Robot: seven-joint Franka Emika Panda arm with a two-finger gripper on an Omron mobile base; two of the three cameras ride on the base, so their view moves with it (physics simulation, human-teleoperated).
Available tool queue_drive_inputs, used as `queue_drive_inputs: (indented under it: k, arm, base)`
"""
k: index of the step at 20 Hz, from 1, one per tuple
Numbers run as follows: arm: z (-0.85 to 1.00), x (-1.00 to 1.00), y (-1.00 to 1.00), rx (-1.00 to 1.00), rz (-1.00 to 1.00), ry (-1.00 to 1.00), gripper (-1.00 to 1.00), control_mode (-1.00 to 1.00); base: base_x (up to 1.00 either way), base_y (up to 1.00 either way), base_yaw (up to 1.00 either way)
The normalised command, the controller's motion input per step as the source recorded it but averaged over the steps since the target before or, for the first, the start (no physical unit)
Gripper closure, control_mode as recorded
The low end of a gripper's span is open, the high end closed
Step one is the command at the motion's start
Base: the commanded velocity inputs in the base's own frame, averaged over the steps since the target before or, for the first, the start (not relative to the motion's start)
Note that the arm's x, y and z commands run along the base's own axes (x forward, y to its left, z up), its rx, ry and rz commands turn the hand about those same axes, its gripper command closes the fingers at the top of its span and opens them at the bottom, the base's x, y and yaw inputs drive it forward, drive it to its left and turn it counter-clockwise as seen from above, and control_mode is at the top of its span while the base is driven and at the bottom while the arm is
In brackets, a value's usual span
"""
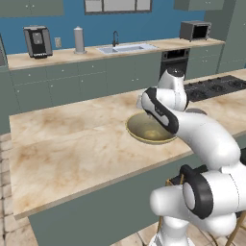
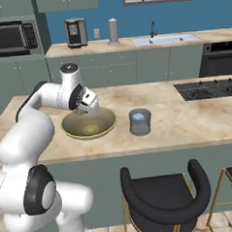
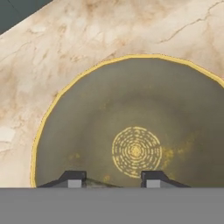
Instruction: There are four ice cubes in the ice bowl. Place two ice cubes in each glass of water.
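Observation:
The ice bowl (image 3: pixel 52 131) is olive-gold with a brassy rim, and the part of its floor I can see holds nothing. My gripper (image 3: pixel 113 179) hangs above it, over the near edge of the patterned centre. Its tips stand partly closed with a faint pale sliver, an ice cube (image 3: pixel 103 183), caught between them. From the right base view the gripper (image 2: pixel 83 110) dips over the back left of the ice bowl (image 2: pixel 102 131). A grey glass of water (image 2: pixel 139 122) stands to the bowl's right with pale blue ice at its top. My arm hides part of the ice bowl (image 1: pixel 144 140).
The bowl sits near the front edge of the marble island counter (image 2: pixel 186 123). A black cooktop (image 2: pixel 208 89) lies at its far right. Dark bar stools (image 2: pixel 164 193) stand below the front edge. The back counter carries a coffee machine (image 2: pixel 76 32), a tall canister (image 2: pixel 113 30) and a sink (image 2: pixel 164 38).

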Motion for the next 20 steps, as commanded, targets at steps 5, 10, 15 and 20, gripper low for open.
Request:
queue_drive_inputs:
  k: [5,10,15,20]
  arm:
    - [0.16,0.02,0.02,-0.02,0.00,0.00,1.00,-1.00]
    - [0.08,0.08,0.00,-0.01,0.00,0.00,1.00,-1.00]
    - [0.00,0.17,0.00,0.00,0.00,0.01,1.00,-1.00]
    - [0.00,0.00,0.00,0.00,0.00,-0.01,1.00,-1.00]
  base:
    - [0.00,0.00,0.00]
    - [0.00,0.00,0.00]
    - [0.00,0.00,0.00]
    - [0.00,0.00,0.00]
